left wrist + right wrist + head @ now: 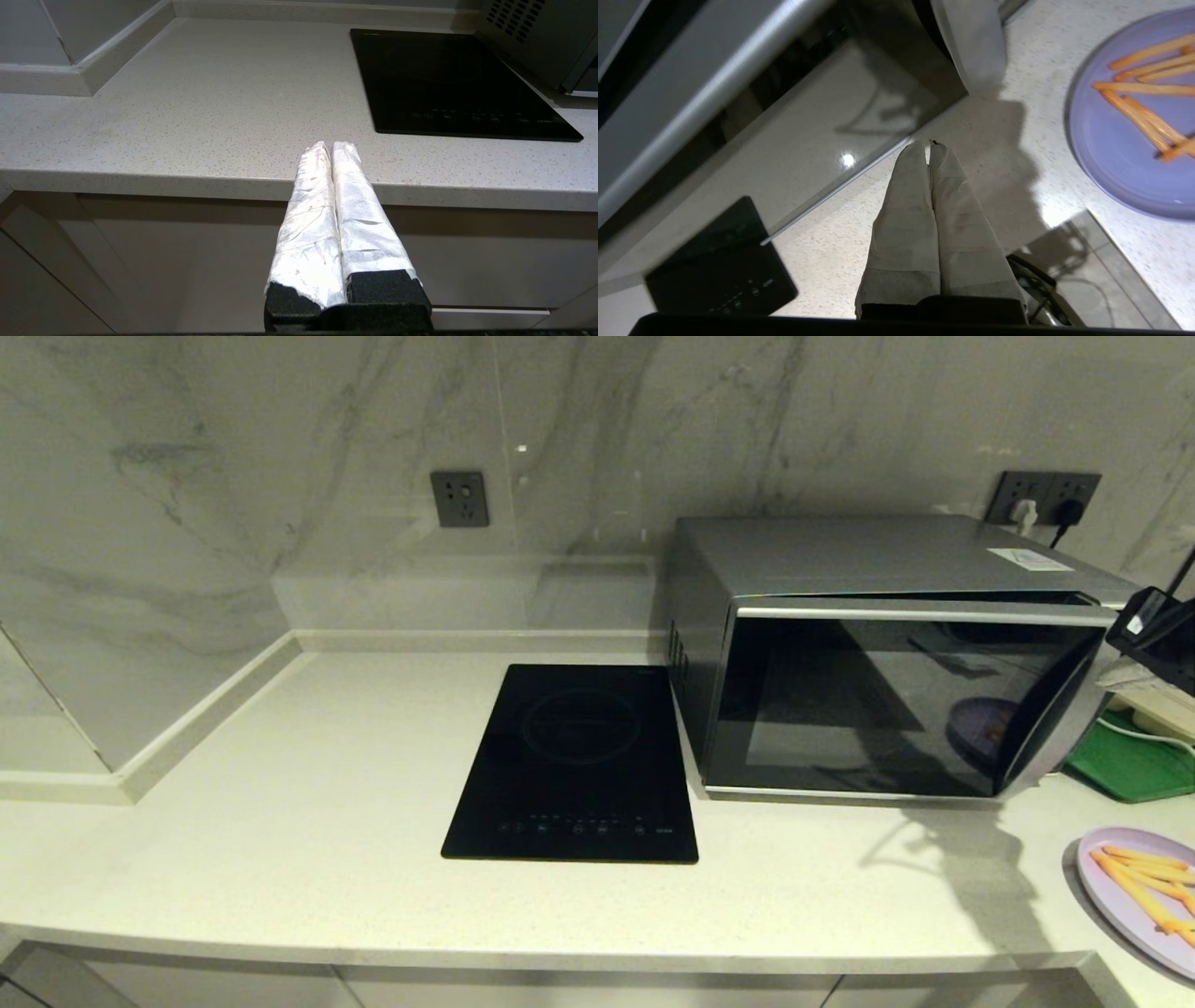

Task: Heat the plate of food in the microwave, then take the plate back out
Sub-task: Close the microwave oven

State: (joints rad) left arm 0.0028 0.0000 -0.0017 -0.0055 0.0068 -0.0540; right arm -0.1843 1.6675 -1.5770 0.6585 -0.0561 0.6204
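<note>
Round lilac plate of food (1141, 896) – speckled counter (280, 859), boxy silver microwave (887, 658)

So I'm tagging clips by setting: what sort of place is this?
Most likely a home kitchen: a pale stone countertop with a built-in hob, a microwave and a plate of fries.

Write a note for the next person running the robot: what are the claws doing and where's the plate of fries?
Left claw: shut, empty, parked at the counter edge left of the hob.
Right claw: shut, empty, over the counter in front of the microwave.
Plate of food: on the counter, right of the microwave door, which looks slightly ajar.
Whether it has been heated cannot be told from here.
</note>
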